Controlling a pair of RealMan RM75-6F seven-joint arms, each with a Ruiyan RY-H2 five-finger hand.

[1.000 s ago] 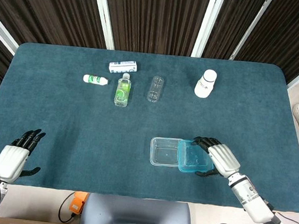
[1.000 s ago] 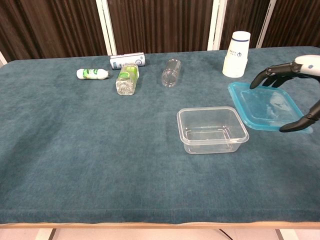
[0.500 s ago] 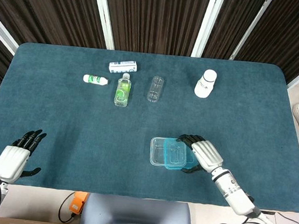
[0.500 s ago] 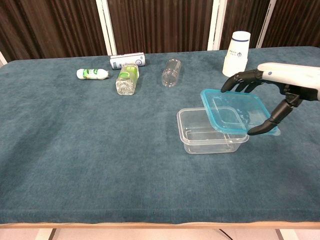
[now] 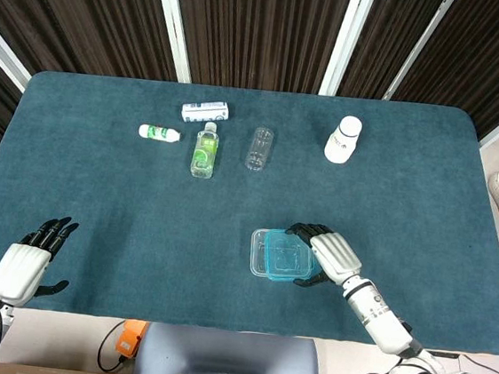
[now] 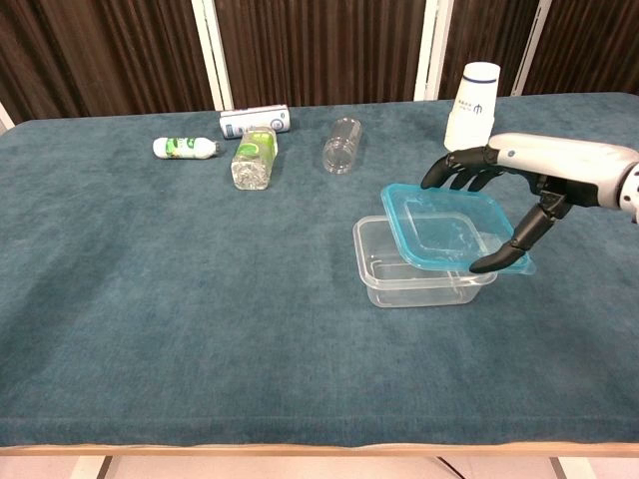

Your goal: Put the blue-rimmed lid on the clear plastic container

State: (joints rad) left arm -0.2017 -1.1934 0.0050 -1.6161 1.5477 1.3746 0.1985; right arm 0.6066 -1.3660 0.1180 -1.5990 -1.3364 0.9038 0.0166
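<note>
We see both views evenly and brightly lit, with light that seems to come from above. Shadows on the teal table [image 5: 97, 189] are soft and faint. The dark curtains [image 6: 120, 50] stay deep but not noisy. The focus is sharp everywhere, without motion blur. In the head view the table edges bend slightly, a mild wide-angle distortion.

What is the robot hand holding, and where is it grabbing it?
The right robot hand holds the blue-rimmed lid by its right-side edges. The left robot hand holds nothing.
</note>
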